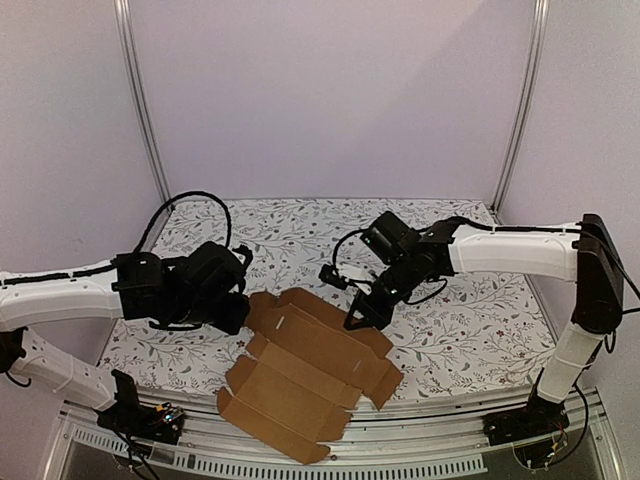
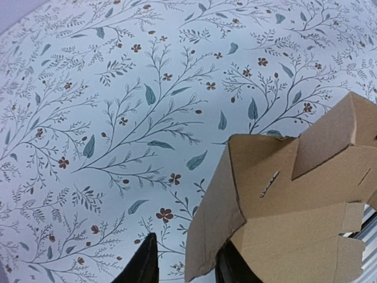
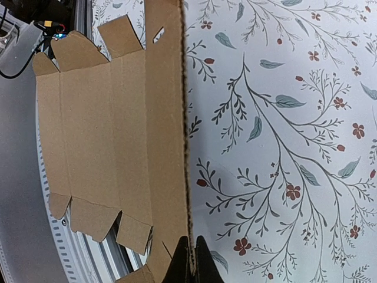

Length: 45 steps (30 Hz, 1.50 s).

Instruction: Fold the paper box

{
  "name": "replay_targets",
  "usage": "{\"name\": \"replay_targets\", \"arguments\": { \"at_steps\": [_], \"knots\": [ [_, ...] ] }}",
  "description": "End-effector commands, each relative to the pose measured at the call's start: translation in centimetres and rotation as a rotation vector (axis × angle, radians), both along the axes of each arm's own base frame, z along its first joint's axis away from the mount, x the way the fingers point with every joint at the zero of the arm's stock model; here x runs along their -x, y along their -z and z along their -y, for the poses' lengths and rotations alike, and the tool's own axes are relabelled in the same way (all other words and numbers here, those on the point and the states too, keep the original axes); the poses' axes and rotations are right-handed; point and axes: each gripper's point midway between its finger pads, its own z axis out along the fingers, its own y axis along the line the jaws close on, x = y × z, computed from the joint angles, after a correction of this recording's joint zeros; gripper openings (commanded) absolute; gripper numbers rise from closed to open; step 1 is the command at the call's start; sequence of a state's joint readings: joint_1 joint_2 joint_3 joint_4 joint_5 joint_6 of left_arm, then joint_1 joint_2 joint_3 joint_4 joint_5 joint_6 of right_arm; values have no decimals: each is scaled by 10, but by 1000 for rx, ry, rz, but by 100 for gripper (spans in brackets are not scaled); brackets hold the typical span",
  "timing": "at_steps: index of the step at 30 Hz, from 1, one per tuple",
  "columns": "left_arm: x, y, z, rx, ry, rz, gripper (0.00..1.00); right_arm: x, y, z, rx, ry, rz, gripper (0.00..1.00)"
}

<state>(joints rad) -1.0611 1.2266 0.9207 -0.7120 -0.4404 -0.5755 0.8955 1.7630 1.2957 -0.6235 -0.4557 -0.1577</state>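
The paper box [image 1: 305, 370] is an unfolded brown cardboard sheet with flaps and slits. It lies at the middle of the near side of the table [image 1: 470, 320], turned at an angle, and its nearest corner hangs out past the table's near edge over the metal rail [image 1: 400, 440]. The sheet is not quite flat, since its far long panel is lifted off the table's flowered cover. The right gripper [image 1: 362, 315] reaches in from the table's right side and is clenched on the far edge of that raised panel. In the right wrist view the cardboard edge runs straight down between the two closed fingertips [image 3: 179, 262], so the panel stands on edge there. The left gripper [image 1: 237, 305] comes in from the table's left side to the sheet's far left corner flap. Its fingers [image 2: 144, 262] are parted, with the bent flap hanging between them. Bare tabletop shows between one finger and the cardboard, so the flap is straddled rather than pinched (whether the other finger touches the flap cannot be told, as the cardboard hides it).
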Motion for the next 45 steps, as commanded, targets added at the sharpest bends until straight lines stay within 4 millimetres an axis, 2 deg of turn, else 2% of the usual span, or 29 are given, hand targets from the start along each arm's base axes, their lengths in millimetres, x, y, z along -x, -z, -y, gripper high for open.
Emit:
{"name": "replay_targets", "arguments": {
  "at_steps": [1, 6, 11, 16, 20, 24, 28, 33, 35, 39, 43, 45],
  "knots": [
    [-3, -8, -12, 73, -39, -10, 37, -6, -22, 6, 18, 17, 76, 0],
    [-9, -30, -10, 185, -46, -20, 49, -9, -29, 7, 88, 10, 170, 0],
    [-12, -40, -10, 212, -47, -25, 51, -16, -41, 7, 136, 26, 244, 0],
    [-19, -30, -21, 186, -82, -31, 51, -14, -51, 6, 140, 15, 281, 0],
    [-25, -18, -29, 179, -109, -42, 51, -4, -56, 5, 133, -16, 289, 0],
    [-32, -17, -31, 199, -127, -52, 50, -3, -61, 5, 139, -21, 312, 0],
    [-33, -32, -24, 241, -103, -55, 49, -11, -60, 11, 191, 20, 335, 0],
    [-25, -66, -2, 370, -26, -79, 49, -18, -51, 13, 248, 44, 340, 0],
    [-22, -79, 8, 433, 2, -90, 43, -20, -50, 12, 256, 47, 352, 0],
    [-24, -97, 21, 497, 36, -86, 25, -21, -54, 9, 259, 52, 374, 0],
    [-33, -100, 29, 489, 38, -82, 1, -18, -58, 5, 247, 47, 381, 0],
    [-38, -98, 36, 485, 38, -95, 0, -16, -60, 4, 245, 47, 387, 0]
  ]
}}
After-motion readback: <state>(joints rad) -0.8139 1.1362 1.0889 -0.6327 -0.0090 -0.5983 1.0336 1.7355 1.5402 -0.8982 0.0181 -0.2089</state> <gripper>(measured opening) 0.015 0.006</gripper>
